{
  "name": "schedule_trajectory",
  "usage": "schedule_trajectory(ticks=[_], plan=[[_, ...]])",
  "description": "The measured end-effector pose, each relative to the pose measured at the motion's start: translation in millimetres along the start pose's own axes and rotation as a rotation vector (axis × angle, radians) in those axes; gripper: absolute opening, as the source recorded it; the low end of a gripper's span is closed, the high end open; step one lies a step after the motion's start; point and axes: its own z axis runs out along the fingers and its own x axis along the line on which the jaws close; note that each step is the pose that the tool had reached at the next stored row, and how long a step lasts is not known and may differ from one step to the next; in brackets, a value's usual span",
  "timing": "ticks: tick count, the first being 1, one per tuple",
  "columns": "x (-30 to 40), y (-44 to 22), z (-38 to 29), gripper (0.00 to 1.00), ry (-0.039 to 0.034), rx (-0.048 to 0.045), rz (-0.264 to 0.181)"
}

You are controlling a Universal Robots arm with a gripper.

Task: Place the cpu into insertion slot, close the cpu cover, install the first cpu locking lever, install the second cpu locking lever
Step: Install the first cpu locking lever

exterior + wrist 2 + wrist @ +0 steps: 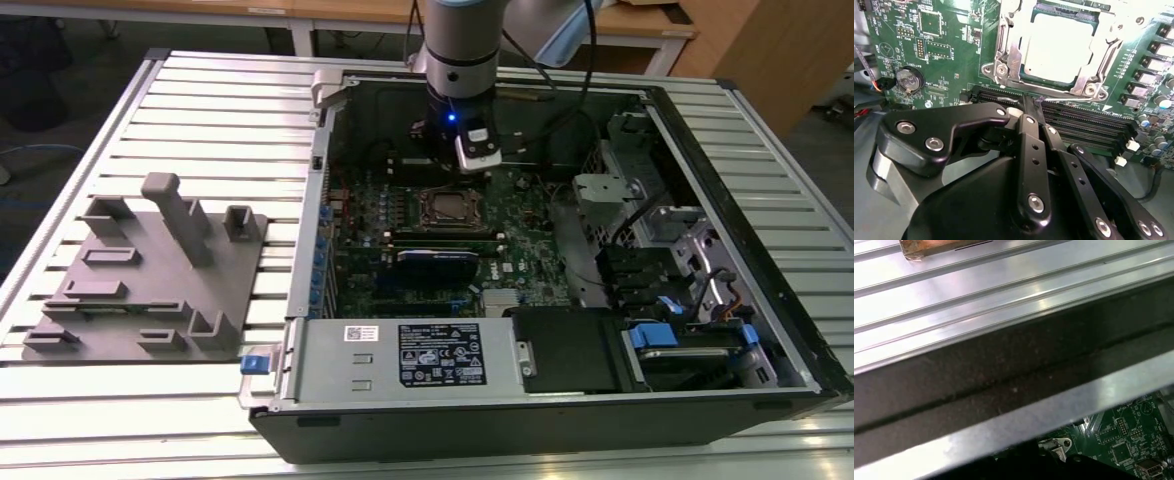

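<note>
Fingers: I read the black gripper (1030,104) as closed, empty | Location: pale silver-grey square cpu (1061,47) seated in silver-rimmed insertion slot (1000,70) | Handling: I judge it light, rigid, fragile underneath; take hold by the edges only.

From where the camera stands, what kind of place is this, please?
Probably a robotics lab or test workshop: a slotted aluminium table carries an open computer case, a robot arm reaches into it, and wooden desks stand behind.
</note>
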Motion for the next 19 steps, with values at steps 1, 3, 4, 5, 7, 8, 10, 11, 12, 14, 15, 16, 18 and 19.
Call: schedule_trajectory(ticks=[1, 3, 4, 5, 7, 8, 10, 11, 12, 14, 15, 16, 18, 19], plan=[[0.0, 0.1, -0.4, 0.11, -0.0001, -0.0002, 0.0], [-0.1, 0.3, -1.5, 0.11, -0.0003, 0.0004, 0.0], [-0.2, 0.5, -2.5, 0.11, -0.0003, 0.0004, 0.0], [-0.3, 0.7, -4.0, 0.11, -0.0004, 0.0003, 0.0], [-0.5, 1.2, -7.1, 0.11, -0.0004, 0.0003, 0.0], [-0.5, 1.4, -8.3, 0.11, -0.0004, 0.0003, 0.0], [-0.6, 1.6, -9.4, 0.11, -0.0004, 0.0004, 0.0], [-0.6, 1.6, -9.4, 0.11, -0.0005, 0.0003, 0.0], [-0.6, 1.6, -9.4, 0.11, -0.0005, 0.0004, 0.0], [-0.3, 1.5, -9.5, 0.11, -0.0015, 0.0003, 0.0], [0.1, 1.3, -9.2, 0.11, -0.0058, -0.0013, 0.0], [0.4, 1.0, -8.8, 0.11, -0.0131, -0.004, -0.001], [1.1, 0.7, -8.3, 0.11, -0.0297, -0.0102, -0.004], [1.4, 0.6, -8.2, 0.11, -0.0372, -0.0129, -0.005]])
